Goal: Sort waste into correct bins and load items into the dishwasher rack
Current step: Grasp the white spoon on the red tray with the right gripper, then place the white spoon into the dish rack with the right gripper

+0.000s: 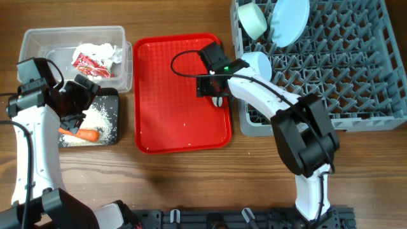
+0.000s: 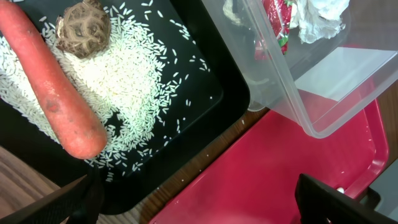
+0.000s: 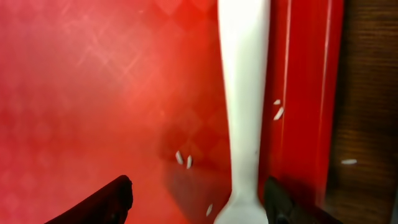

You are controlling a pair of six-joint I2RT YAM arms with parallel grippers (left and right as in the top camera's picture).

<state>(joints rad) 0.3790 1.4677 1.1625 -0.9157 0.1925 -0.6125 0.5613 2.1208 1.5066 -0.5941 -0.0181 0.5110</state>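
Observation:
The white plastic spoon [image 3: 244,93] lies on the flat red serving tray [image 3: 93,93] by its right rim, also seen in the overhead view [image 1: 220,100]. My right gripper [image 3: 199,205] [image 1: 215,88] is open just above it, fingers either side of the spoon's wide end. My left gripper [image 2: 205,208] [image 1: 81,102] is open and empty over the black tray [image 2: 186,93]. That tray holds the orange carrot [image 2: 56,99], the brown lump [image 2: 83,28] and loose rice [image 2: 130,81]. The clear tub [image 1: 38,41] holds the wrapper and tissue [image 1: 95,58]. The grey rack [image 1: 343,70] holds the light-blue plate [image 1: 289,22], pale-green bowl [image 1: 253,19] and light-blue bowl [image 1: 257,63]. The yellow cup is out of view.
The red serving tray [image 1: 178,95] lies between the bins and the rack, with a few rice grains [image 3: 183,160] on it. The rack's left wall stands right beside the tray's right rim. Wooden tabletop [image 1: 191,184] lies in front.

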